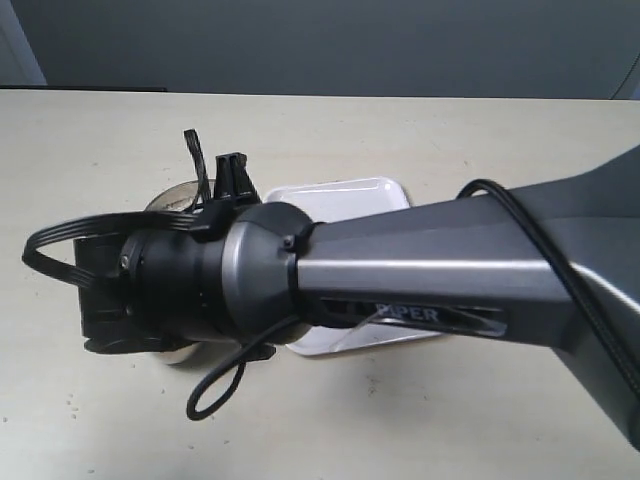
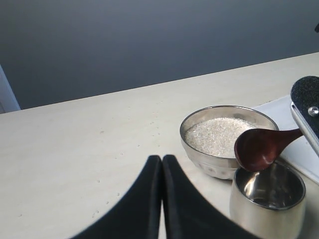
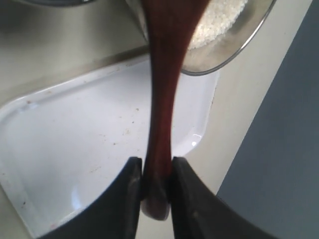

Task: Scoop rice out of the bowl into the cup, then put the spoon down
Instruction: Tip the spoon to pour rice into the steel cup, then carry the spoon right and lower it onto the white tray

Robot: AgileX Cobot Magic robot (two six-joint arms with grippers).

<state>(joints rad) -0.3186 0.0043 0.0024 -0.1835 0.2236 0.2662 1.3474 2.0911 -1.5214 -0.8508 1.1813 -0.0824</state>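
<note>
The steel bowl (image 2: pixel 214 167) holds a level heap of white rice (image 2: pixel 218 135). Close beside it stands the steel cup (image 2: pixel 259 216); I cannot tell what is inside. My right gripper (image 3: pixel 157 165) is shut on the end of the dark wooden spoon's handle (image 3: pixel 164 89). The spoon's oval head (image 2: pixel 256 148) hangs tilted over the cup's rim, on the bowl's side, and no grains show on it. My left gripper (image 2: pixel 162 160) is shut on nothing, high over bare table beside the bowl. The bowl (image 3: pixel 234 47) and rice (image 3: pixel 217 20) lie beyond the handle.
A white tray (image 3: pixel 75 139) lies under the spoon's handle, next to the bowl and cup. In the exterior view the right arm (image 1: pixel 400 270) covers most of the scene; only parts of the tray, a bit of the bowl and a sliver of the cup's base show.
</note>
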